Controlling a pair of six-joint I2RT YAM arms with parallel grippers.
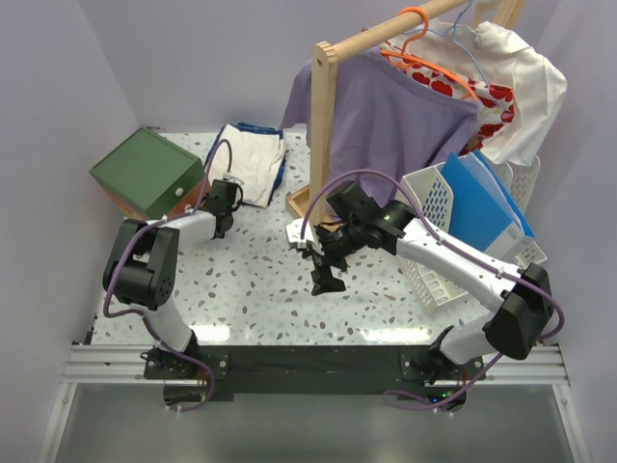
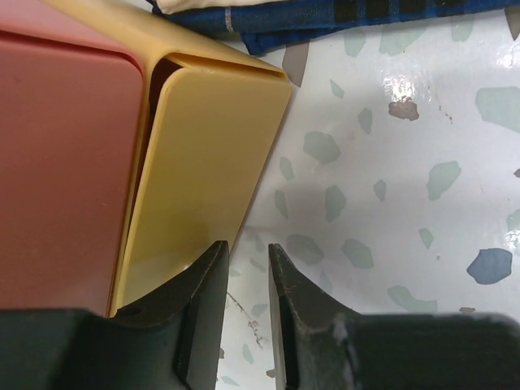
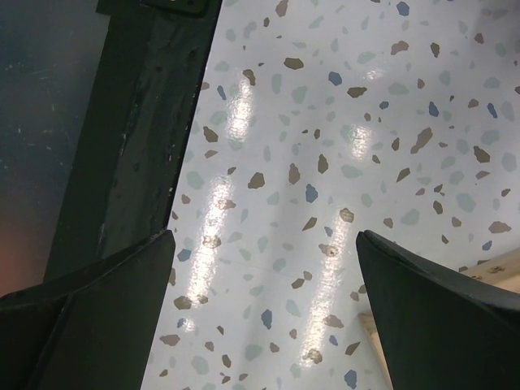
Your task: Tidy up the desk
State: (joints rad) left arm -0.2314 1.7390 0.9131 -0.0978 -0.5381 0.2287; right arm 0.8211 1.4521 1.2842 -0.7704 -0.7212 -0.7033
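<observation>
The desk (image 1: 260,289) is a glossy white terrazzo top. My left gripper (image 1: 228,190) sits low at the right side of the green-topped box (image 1: 145,172). In the left wrist view its jaws (image 2: 248,260) stand a narrow gap apart with only the desk (image 2: 390,162) between them. The left fingertip (image 2: 213,264) lies against the box's yellow panel (image 2: 203,162), which stands slightly ajar beside the red face (image 2: 65,162). My right gripper (image 1: 326,270) hovers over the desk's middle, its jaws (image 3: 264,244) wide open and holding nothing above the bare surface (image 3: 325,122).
Folded clothes (image 1: 253,164) with a blue plaid edge (image 2: 341,16) lie to the right of the box. A wooden clothes rack (image 1: 325,125) carries a purple shirt (image 1: 395,116). A white basket (image 1: 434,203) with blue folders (image 1: 482,203) stands at the right. The black front rail (image 3: 146,122) runs along the desk's edge.
</observation>
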